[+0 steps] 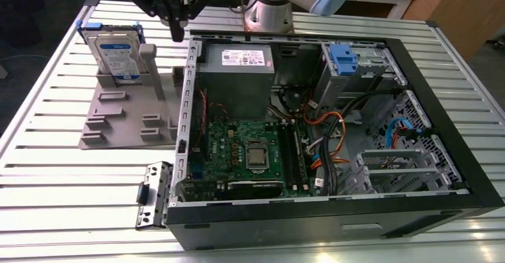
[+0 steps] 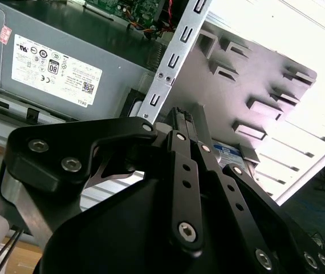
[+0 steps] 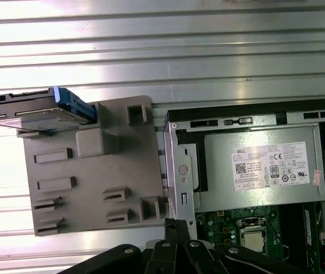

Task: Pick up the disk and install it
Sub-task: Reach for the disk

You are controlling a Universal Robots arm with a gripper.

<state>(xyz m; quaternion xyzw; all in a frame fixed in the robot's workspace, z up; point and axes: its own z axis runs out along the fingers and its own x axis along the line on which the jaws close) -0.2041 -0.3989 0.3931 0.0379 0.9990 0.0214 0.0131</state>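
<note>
The disk (image 1: 117, 55) stands upright on its edge at the back of a grey holder plate (image 1: 126, 118), silver with a white-and-blue label and a blue bracket round it. In the first wrist view the disk (image 3: 34, 111) sits at the plate's (image 3: 94, 182) corner. My gripper (image 1: 177, 33) hangs above the table between the disk and the open computer case's wall, to the exterior view's right of the disk and apart from it. Its black fingers meet at the tips with nothing between them in both wrist views (image 2: 179, 114) (image 3: 177, 224).
The open computer case (image 1: 462, 156) lies on the slatted metal table (image 1: 47, 174). Inside are the grey power supply (image 1: 234, 74), a blue-fronted drive cage (image 1: 347, 62), the motherboard (image 1: 245, 153) and loose cables (image 1: 332, 139). A metal bracket (image 1: 154, 195) lies beside the case's front corner.
</note>
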